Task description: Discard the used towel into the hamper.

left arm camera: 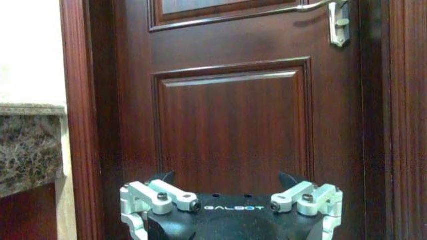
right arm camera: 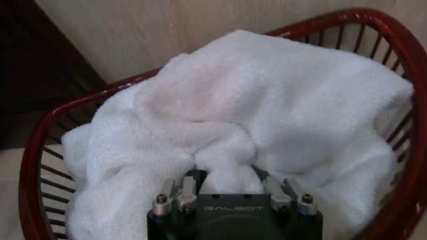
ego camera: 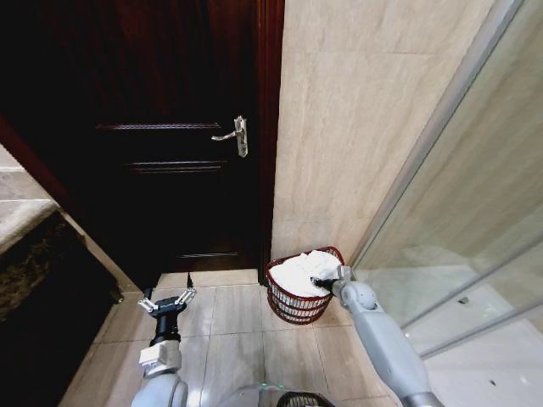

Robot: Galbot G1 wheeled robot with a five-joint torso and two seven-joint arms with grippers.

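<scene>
The hamper [ego camera: 293, 309], a round reddish-brown basket of thin bars, stands on the tiled floor in the corner beside the door frame. The white towel [ego camera: 299, 273] lies bunched inside it and bulges over the rim. My right gripper [ego camera: 320, 281] reaches into the hamper from the right. In the right wrist view the right gripper [right arm camera: 225, 172] is sunk in the towel [right arm camera: 253, 100] with a fold loose between its opening fingers, and the hamper [right arm camera: 373, 15] rim curves around it. My left gripper [ego camera: 167, 301] hangs open low in front of the door, apart from the hamper, seen as left gripper [left arm camera: 225, 176].
A dark wooden door [ego camera: 170, 170] with a metal lever handle [ego camera: 237, 136] is shut ahead. A glass shower partition [ego camera: 458, 212] runs along the right. A stone counter [ego camera: 25, 220] juts in at the left. Beige tiled wall [ego camera: 356, 110] backs the hamper.
</scene>
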